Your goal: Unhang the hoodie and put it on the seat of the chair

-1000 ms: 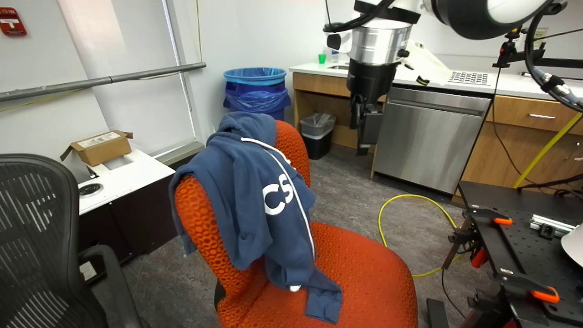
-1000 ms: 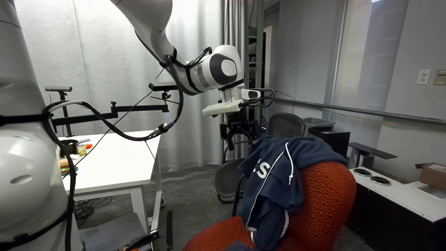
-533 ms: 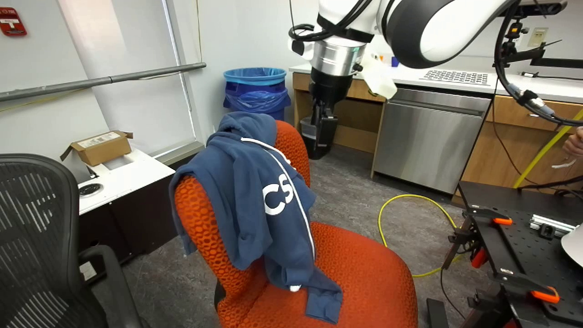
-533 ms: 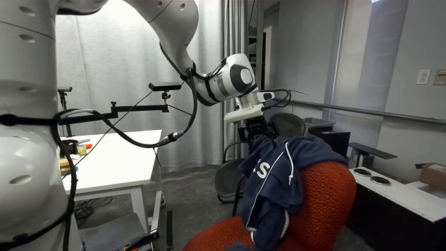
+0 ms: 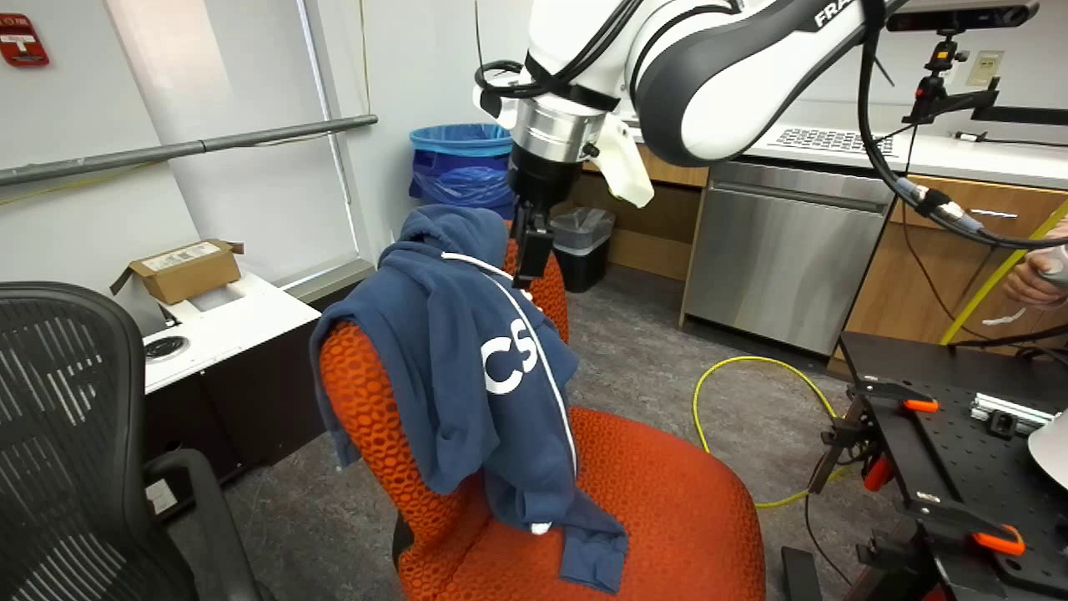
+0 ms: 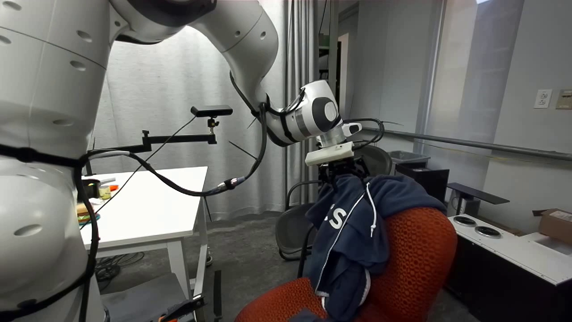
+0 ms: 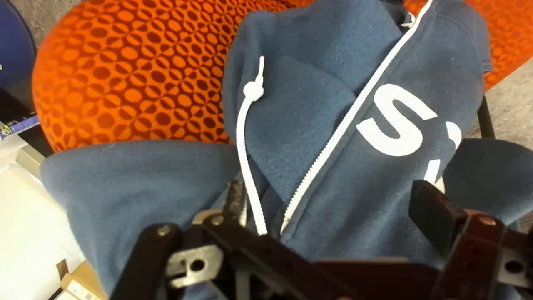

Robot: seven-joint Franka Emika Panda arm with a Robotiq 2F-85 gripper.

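The dusty-blue hoodie [image 5: 450, 367] is draped over the tall back of the orange-red chair [image 5: 359, 376]. One sleeve hangs down onto the seat of the chair [image 5: 684, 526]. The hoodie [image 6: 348, 241] and the seat [image 6: 277, 299] also show in an exterior view. My gripper [image 5: 527, 271] is by the upper part of the hoodie at the backrest. In the wrist view the jaws [image 7: 331, 189] are wide apart and empty. The hoodie [image 7: 300, 108] fills the space beyond them, with its white zip, drawstring and logo. Whether the fingertips touch the fabric I cannot tell.
A black mesh office chair [image 5: 67, 417] stands beside the orange chair. A black table with clamps [image 5: 951, 451] and a yellow hose [image 5: 743, 359] are on another side. A white table [image 6: 152, 205] stands near the robot base. A person's hand [image 5: 1030, 280] shows at a view's edge.
My arm and gripper have moved toward the chair back and down, to the hoodie's upper part. The hoodie and chair have not moved. A hand has come into view at the edge.
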